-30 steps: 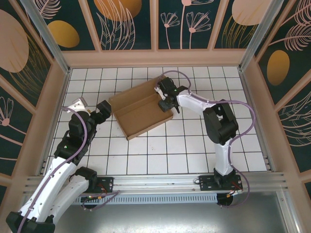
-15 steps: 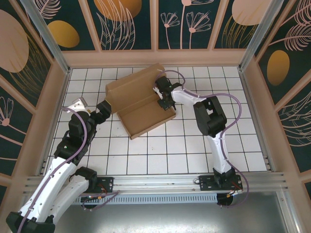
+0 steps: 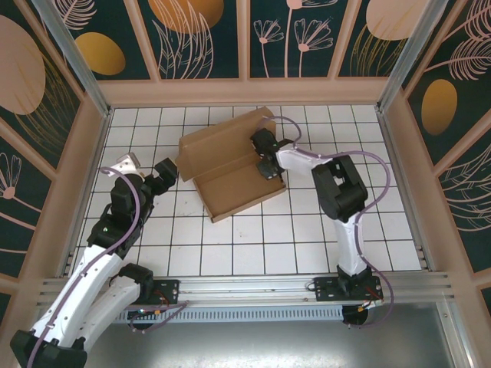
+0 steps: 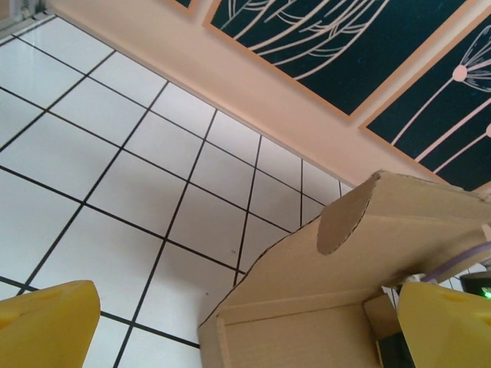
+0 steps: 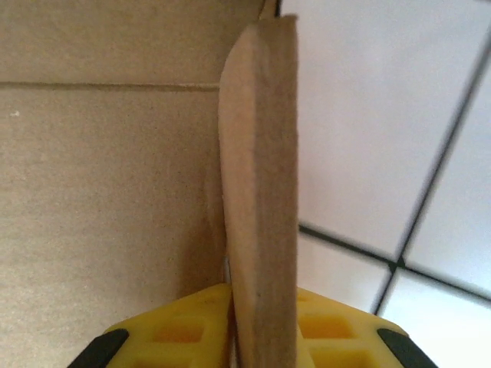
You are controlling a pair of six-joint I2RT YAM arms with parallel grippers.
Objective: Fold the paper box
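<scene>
The plain brown corrugated cardboard mailer box [image 3: 230,172] sits partly folded on the white tiled table [image 3: 307,245], toward the back middle, with its rear panel tilted up and its tray part flat on the tiles. The right gripper [image 3: 266,165] pinches an upright side flap at the box's right edge, its yellow fingers [image 5: 180,330] pressed against both faces of the cardboard. The left gripper [image 3: 163,172] hovers just beside the box's left end, its jaws spread wide with nothing between them.

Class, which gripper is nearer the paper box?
Right. The right gripper has its fingers shut on a side wall of the paper box; the left gripper sits open beside its left edge.
</scene>
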